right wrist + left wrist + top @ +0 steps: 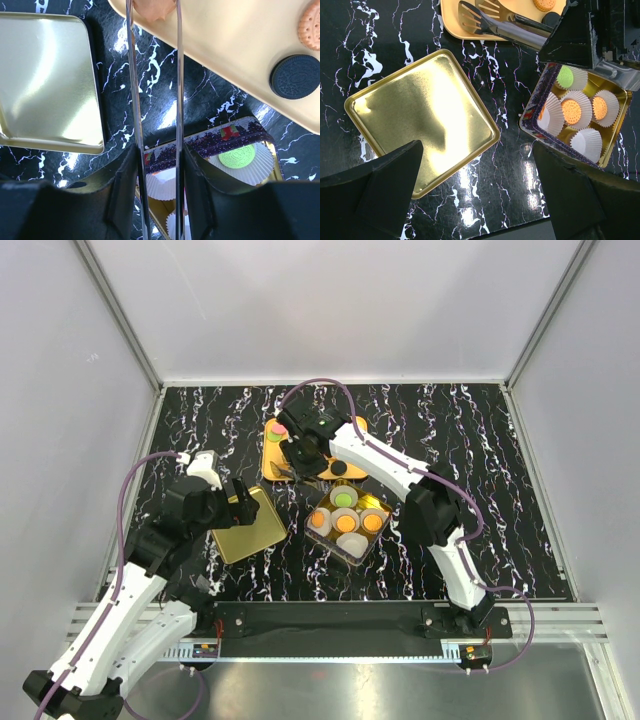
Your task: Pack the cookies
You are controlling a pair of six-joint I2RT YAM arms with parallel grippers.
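Note:
My right gripper (pixel 156 170) is shut on metal tongs (pixel 177 90), also seen from above (pixel 300 455). The tong tips reach over the orange tray (pixel 240 45) with a pale orange cookie (pixel 152 7) between them. A black cookie (pixel 295 76) and an orange cookie (pixel 311 27) lie on the tray. The open tin (pixel 385 502) holds white paper cups with a green cookie (pixel 565 76) and orange cookies (pixel 572 111); one cup (pixel 586 142) is empty. My left gripper (pixel 475 200) is open and empty, above the gold lid (pixel 420 125).
The gold lid (pixel 248 525) lies flat left of the tin, under my left gripper (pixel 235 505). The orange tray (pixel 275 455) sits behind the tin. White walls enclose the black marbled table on three sides.

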